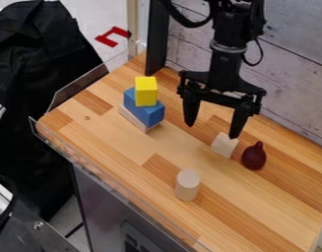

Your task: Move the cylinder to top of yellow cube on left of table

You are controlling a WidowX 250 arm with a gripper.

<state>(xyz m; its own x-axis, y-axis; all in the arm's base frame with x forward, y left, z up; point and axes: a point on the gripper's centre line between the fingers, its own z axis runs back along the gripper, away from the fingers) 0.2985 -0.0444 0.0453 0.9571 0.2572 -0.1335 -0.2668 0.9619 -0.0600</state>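
Observation:
My gripper (212, 131) hangs over the back middle of the table, its two fingers spread wide apart with nothing held between them. A pale wooden cylinder (187, 185) stands upright near the front of the table, apart from the gripper and nearer the camera. On the left, the yellow cube (146, 91) rests on top of a blue block (144, 108), which lies on a pale block (134, 119).
A white block (224, 145) is just beyond the gripper's right finger, with a dark red pear-shaped object (254, 156) beside it. A clear rim (105, 177) runs along the table's front left edge. A plank wall (288, 64) stands behind.

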